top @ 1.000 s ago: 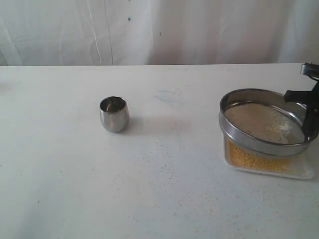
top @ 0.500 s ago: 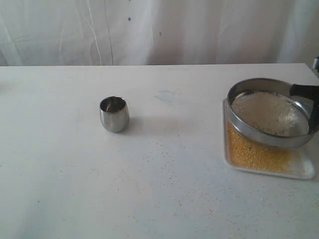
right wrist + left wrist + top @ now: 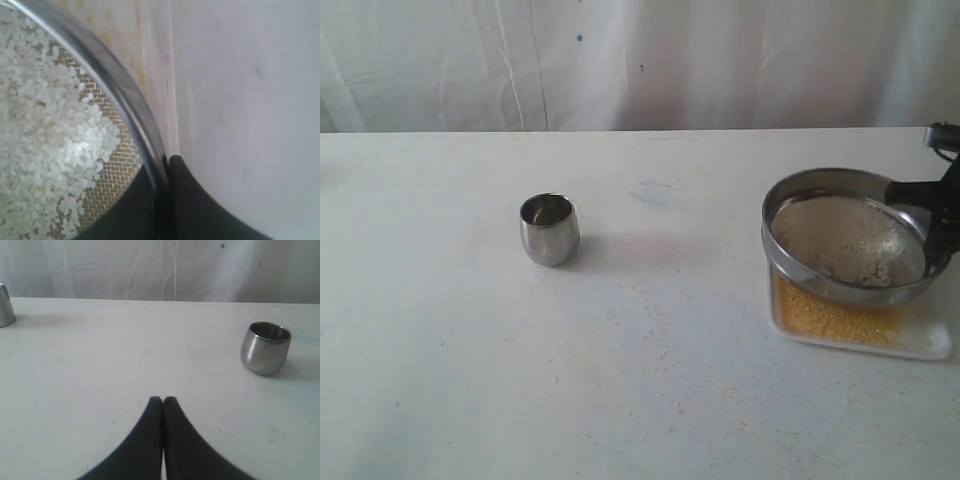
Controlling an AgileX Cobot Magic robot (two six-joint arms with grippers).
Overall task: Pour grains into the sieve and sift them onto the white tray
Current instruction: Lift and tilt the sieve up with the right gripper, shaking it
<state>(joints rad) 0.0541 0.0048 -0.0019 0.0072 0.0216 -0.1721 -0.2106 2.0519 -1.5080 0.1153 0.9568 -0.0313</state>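
The steel sieve (image 3: 845,240) hangs tilted just above the white tray (image 3: 930,345) at the table's right side. My right gripper (image 3: 932,215) is shut on the sieve's rim (image 3: 125,100), one finger inside and one outside. Pale whitish grains (image 3: 45,150) lie on the mesh (image 3: 117,167). Golden-yellow grains (image 3: 830,318) cover the tray under the sieve. My left gripper (image 3: 163,400) is shut on nothing, low over the bare table, and does not show in the exterior view.
A small rounded steel cup (image 3: 549,228) stands upright left of centre, also visible as the cup (image 3: 265,347) in the left wrist view. A second steel object (image 3: 5,306) shows at that view's edge. Stray grains dot the table (image 3: 650,330). A white curtain hangs behind.
The sieve swung toward the right and tilted half a second ago, and now it has come back to the left over the tray. The cup and left gripper stayed still.
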